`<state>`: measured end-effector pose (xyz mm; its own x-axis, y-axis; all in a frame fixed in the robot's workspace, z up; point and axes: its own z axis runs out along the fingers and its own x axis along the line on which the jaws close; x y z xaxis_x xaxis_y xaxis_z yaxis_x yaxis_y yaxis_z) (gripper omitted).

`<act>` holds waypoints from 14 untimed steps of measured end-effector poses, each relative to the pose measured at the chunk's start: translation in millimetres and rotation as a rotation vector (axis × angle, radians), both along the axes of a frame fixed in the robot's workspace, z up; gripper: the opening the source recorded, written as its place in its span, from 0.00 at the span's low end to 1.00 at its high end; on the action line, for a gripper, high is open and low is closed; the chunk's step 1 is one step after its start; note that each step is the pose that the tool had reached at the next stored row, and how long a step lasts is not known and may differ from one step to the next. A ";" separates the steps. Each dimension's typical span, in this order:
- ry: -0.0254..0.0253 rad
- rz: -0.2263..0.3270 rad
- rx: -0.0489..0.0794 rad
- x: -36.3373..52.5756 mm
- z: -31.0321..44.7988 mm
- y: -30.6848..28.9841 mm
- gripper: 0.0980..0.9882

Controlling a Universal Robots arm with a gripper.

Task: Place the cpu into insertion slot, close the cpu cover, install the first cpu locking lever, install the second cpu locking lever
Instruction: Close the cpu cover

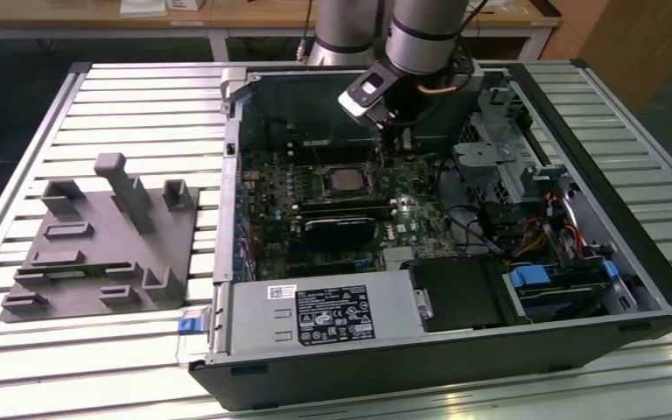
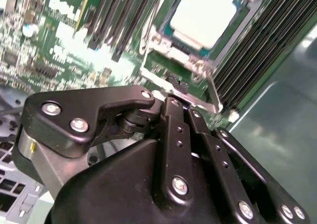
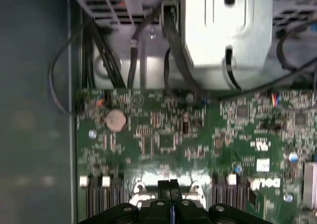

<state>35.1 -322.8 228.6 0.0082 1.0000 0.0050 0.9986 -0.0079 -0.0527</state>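
Observation:
The pale silver cpu (image 1: 342, 179) (image 2: 203, 16) lies flat in the insertion slot (image 1: 319, 181) on the green motherboard. The cpu cover (image 2: 166, 45), a silver frame, stands open beside it. The cover's raised edge is right at my fingertips. My black gripper (image 1: 392, 144) (image 2: 173, 102) (image 3: 171, 184) hangs low inside the case, just beyond the socket toward the exterior view's right. Its fingers are closed together in both wrist views. They pinch nothing.
The open computer case (image 1: 227, 175) lies on a slatted table. A labelled power supply box (image 1: 318, 315) sits at its near end and a metal drive cage (image 1: 500, 166) at the exterior view's right. Black cables (image 3: 99, 60) hang near the board. A grey fixture (image 1: 102, 245) stands at the exterior view's left.

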 end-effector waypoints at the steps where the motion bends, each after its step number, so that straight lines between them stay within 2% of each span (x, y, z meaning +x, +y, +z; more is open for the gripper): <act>1: -0.0024 0.000 0.000 -3.8 0.0 0.1 0.01; 11: -0.0264 0.000 0.000 -42.6 -0.1 0.8 0.01; 14: -0.0310 0.000 0.000 -51.9 -0.5 0.9 0.01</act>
